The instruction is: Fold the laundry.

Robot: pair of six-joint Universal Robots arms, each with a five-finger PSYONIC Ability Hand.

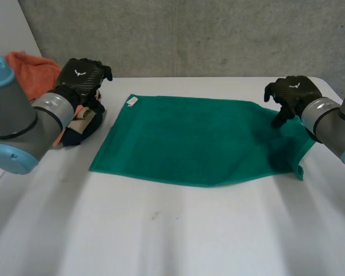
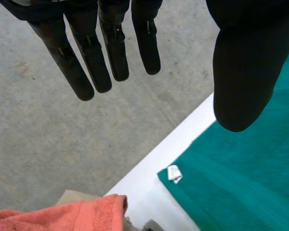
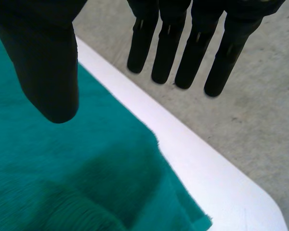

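Observation:
A green cloth lies spread flat on the white table, with a small white tag at its far left corner. My left hand hovers open off the cloth's far left corner, over a pile of laundry; its fingers are straight and hold nothing, with the tag and green cloth below. My right hand hangs open above the cloth's far right corner, fingers straight and thumb apart, over the green cloth.
A pile of laundry with an orange cloth and a dark garment sits at the table's far left. The orange cloth lies beside the green cloth's tagged corner. The table's far edge runs close behind the cloth.

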